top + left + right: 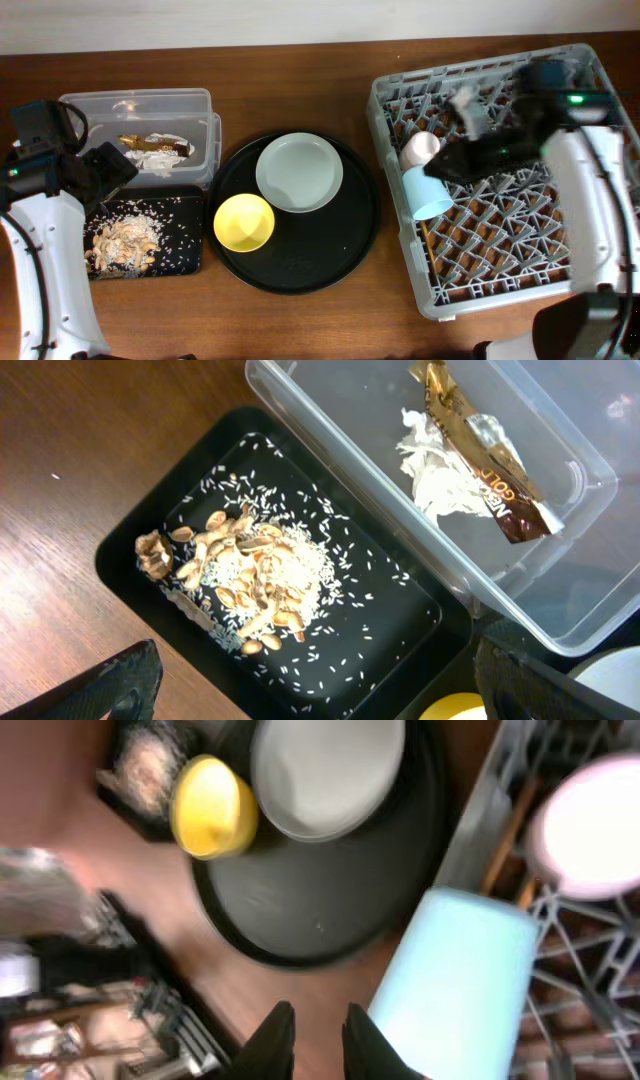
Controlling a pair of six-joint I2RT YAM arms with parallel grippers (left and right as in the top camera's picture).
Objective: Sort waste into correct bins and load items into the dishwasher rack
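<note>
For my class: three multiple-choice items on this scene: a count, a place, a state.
1. Dishes on the round black tray: A one; B three; C two.
2. The light-blue cup lies: A on that tray; B in the dishwasher rack; C on the table.
3. The left gripper is: A open, empty; B shut, empty; C holding a bowl.
Key: C, plate and yellow bowl; B, it lies on the rack's grid; A, fingers wide apart, nothing between.

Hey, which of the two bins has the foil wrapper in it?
The clear plastic tub; the foil wrapper lies inside it. The shallow black tray beside it holds rice-like food scraps instead.
</note>
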